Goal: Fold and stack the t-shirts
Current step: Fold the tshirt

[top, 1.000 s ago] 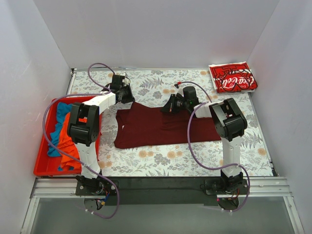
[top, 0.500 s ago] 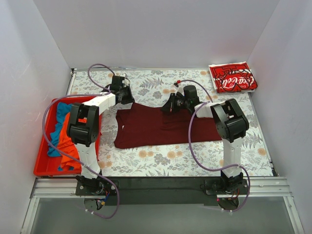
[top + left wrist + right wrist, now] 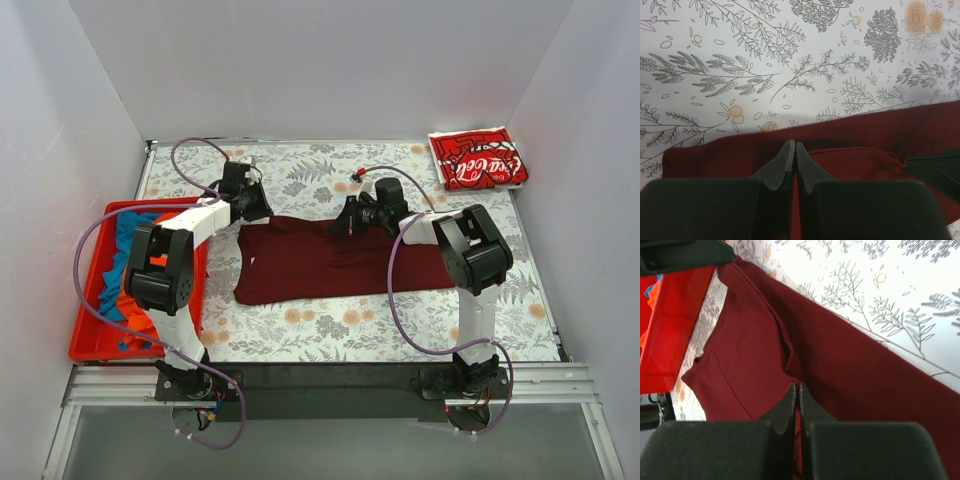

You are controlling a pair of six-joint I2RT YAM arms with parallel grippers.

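Left end effector (image 3: 792, 146), right end effector (image 3: 796, 387): fingers together.

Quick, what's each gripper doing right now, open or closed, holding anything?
Left gripper: closed, pinching the maroon t-shirt at its far edge.
Right gripper: closed, pinching the same maroon t-shirt.

Floral table (image 3: 330, 335) w/ maroon tee (image 3: 320, 262) spread mid, folded Coca-Cola tee (image 3: 478, 158) far-right corner, red bin (image 3: 85, 350) left.

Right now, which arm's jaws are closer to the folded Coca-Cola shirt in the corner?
Right. The right arm, jaws pinching the far edge of the maroon shirt mid-table, is left of the Coca-Cola shirt; the left arm pinches that edge farther left, beside the red bin.
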